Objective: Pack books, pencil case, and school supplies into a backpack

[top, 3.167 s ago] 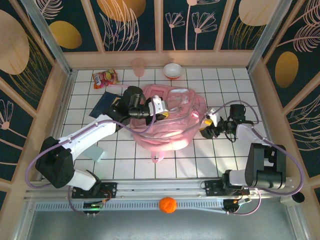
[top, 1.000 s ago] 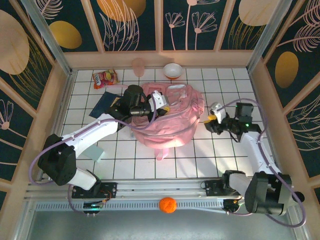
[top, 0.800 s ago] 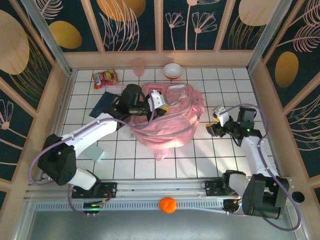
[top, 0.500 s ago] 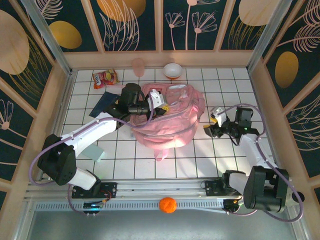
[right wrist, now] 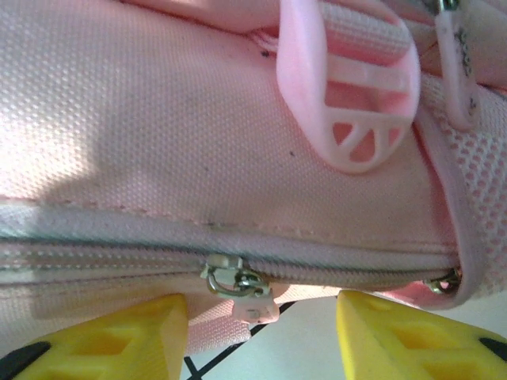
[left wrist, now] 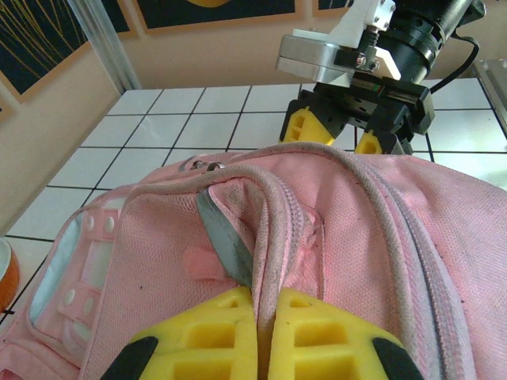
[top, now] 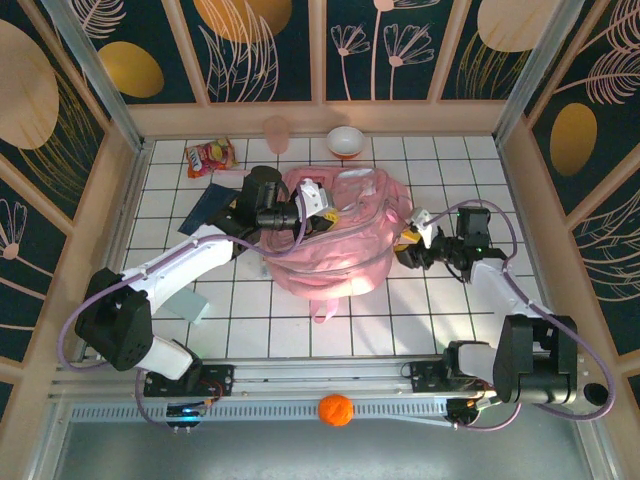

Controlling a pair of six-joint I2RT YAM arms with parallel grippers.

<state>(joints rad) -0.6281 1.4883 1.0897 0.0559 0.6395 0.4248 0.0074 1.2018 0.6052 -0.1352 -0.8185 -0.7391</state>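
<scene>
Well to the left of the backpack, near the back of the desk: a glossy red-orange snack packet, lying flat. Closer to the backpack, also on its left and partly under the left arm: the book, thin, flat, dark navy, not yet packed.

On the upper left part of the backpack: the left gripper, pressed together on a raised fold of pink cloth beside a zip line, probably to lift the soft bag and hold it steady for opening. From the left wrist: blocky yellow fingers, tight on woven pink fabric with a grey strip.

The backpack itself: large, soft, slumped in the middle of the desk; coarse weave, rounded piping, a smooth pink plastic buckle.

At the right edge of the backpack: the right gripper, spread, with a small metal zipper pull hanging between the fingers, not pinched yet. Zip apparently closed there. Likely next need: closing on the pull, then drawing along the teeth.
</scene>
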